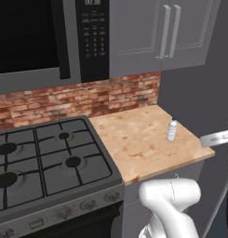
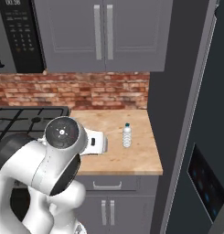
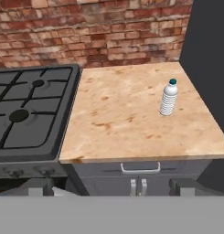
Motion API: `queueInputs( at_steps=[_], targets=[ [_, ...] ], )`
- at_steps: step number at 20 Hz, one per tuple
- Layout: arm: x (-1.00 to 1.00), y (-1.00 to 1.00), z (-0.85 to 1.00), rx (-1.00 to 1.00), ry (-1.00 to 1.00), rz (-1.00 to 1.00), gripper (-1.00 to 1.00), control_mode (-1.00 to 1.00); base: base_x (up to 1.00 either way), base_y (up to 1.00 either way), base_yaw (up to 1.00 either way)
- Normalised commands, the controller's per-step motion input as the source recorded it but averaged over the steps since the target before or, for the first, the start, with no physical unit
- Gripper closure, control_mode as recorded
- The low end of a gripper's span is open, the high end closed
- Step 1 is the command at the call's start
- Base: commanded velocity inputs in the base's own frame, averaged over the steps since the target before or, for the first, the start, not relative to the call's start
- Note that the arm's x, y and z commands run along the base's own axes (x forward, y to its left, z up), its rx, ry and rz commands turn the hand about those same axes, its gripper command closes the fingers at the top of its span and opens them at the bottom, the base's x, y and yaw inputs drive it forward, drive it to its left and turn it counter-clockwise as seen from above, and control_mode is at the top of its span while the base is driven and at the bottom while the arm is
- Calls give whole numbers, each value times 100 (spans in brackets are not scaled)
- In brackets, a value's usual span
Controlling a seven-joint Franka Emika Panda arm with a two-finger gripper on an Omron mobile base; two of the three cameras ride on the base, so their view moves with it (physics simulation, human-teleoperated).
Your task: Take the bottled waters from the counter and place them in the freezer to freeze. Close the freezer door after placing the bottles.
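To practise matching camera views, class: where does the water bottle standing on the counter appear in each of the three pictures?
Left base view: the water bottle stands right of centre, near the counter's right edge.
Right base view: the bottle stands just right of centre, on the counter.
Hand view: the bottle is in the upper right.
Shared landmark: the brick backsplash behind the counter.

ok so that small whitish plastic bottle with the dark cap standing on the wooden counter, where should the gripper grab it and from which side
Probably around the ribbed middle of the small whitish plastic bottle, coming in level from the front edge of the light wood counter. It stands upright, alone, with open counter before it, and its round body looks narrow enough for the open gripper, whereas the small cap gives little hold. The dark freezer wall close beside it hinders that side.
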Motion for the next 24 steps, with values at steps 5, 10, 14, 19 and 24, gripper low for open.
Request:
queueInputs(
  at_steps=[5, 10, 14, 19, 24],
  targets=[
    [17, -19, -39, 0, -22, 0, -100, -100, 0, 0, 0],
    [10, -14, -48, 0, -15, 0, -100, -100, 0, 0, 0],
    [16, -9, -56, 0, -19, 0, -100, -100, 0, 0, 0],
    [18, -12, -59, 2, -29, 0, -100, -100, 0, 0, 0],
    [26, -20, -42, 9, -27, 0, -100, -100, 0, 0, 0]
  ],
)
